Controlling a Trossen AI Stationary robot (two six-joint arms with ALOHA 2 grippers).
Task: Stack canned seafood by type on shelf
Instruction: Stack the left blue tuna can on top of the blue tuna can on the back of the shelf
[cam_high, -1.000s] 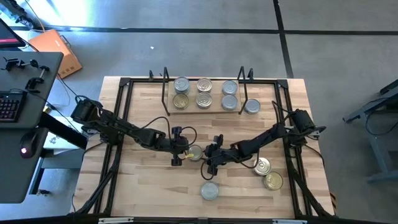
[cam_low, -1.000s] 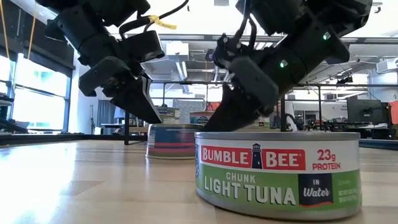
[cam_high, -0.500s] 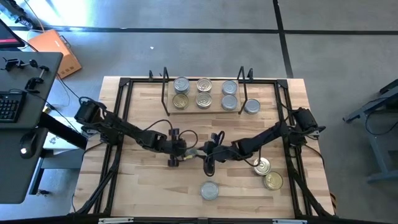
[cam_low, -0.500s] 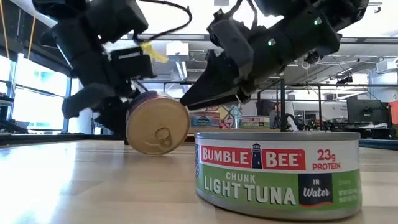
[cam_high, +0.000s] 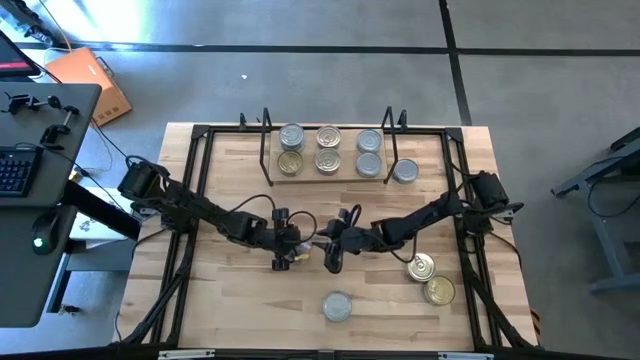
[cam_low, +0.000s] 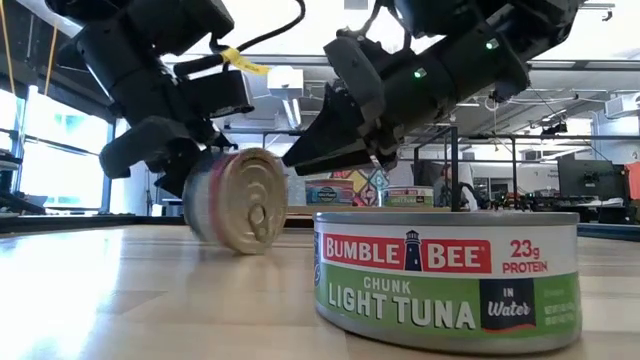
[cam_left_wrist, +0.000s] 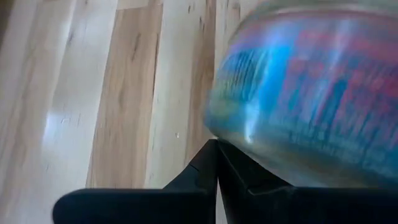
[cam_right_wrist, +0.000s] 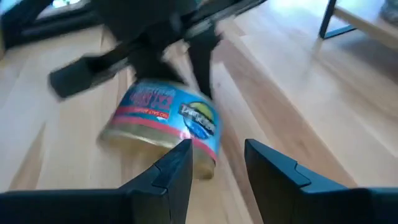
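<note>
Tins (cam_high: 327, 151) sit on the shelf (cam_high: 327, 175) in my high view, six in two rows of three, a seventh (cam_high: 405, 172) beside it; the blue tin (cam_high: 309, 246) mid-table is mostly hidden between the left gripper (cam_high: 287, 246) and right gripper (cam_high: 331, 250). Low view: that tin (cam_low: 240, 199) stands on edge, gold top facing me, on the table (cam_low: 150, 300); a tuna tin (cam_low: 447, 277) sits in front; office behind. Left wrist: fingers (cam_left_wrist: 214, 180) pressed together, touching the blurred tin (cam_left_wrist: 311, 93). Right wrist: fingers (cam_right_wrist: 177, 165) apart, the tin (cam_right_wrist: 165, 124) just beyond, ungripped.
</note>
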